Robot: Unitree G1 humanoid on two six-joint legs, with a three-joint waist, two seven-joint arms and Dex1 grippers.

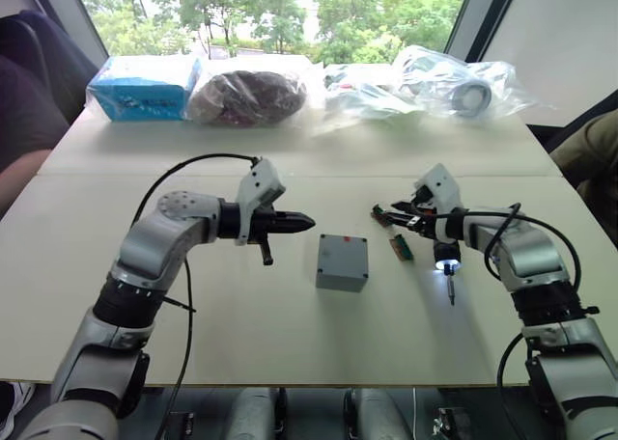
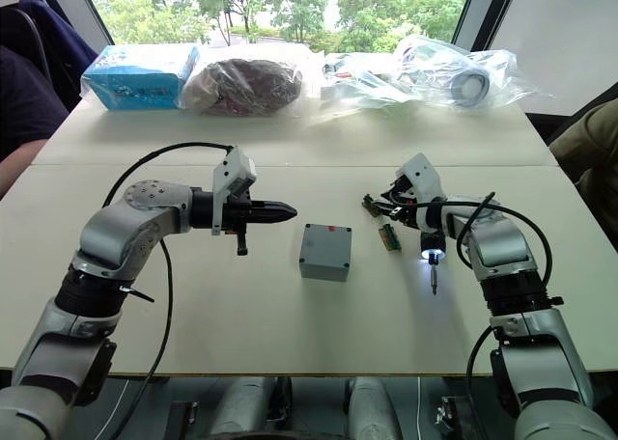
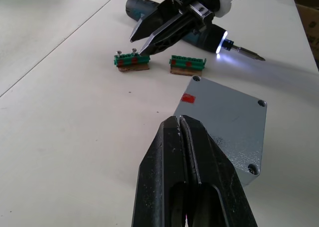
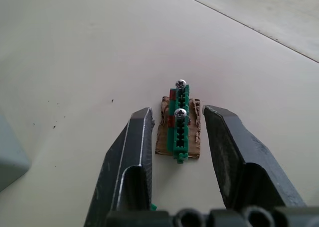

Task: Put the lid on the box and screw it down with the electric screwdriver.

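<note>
Sitting near the middle of the table [image 1: 290, 343], the box [image 1: 342, 261] already wears its lid [image 3: 227, 115], flush on top with screw holes showing at the corners and a red mark on one side. At about three o'clock from the box, well apart, the electric screwdriver [image 1: 445, 257] lies with its tip light on, bit pointing toward the near table edge. The right gripper [image 4: 178, 137] hovers with fingers closing around a green connector [image 4: 179, 122] carrying two screws, holding nothing. The left gripper [image 1: 299, 222], at about ten o'clock from the box, is pinched closed and empty. The screwdriver looks stiff, smooth and likely to roll; gripping mid-barrel, clear of the bit, seems safest. The box looks light, so it may slide under pressure.
</note>
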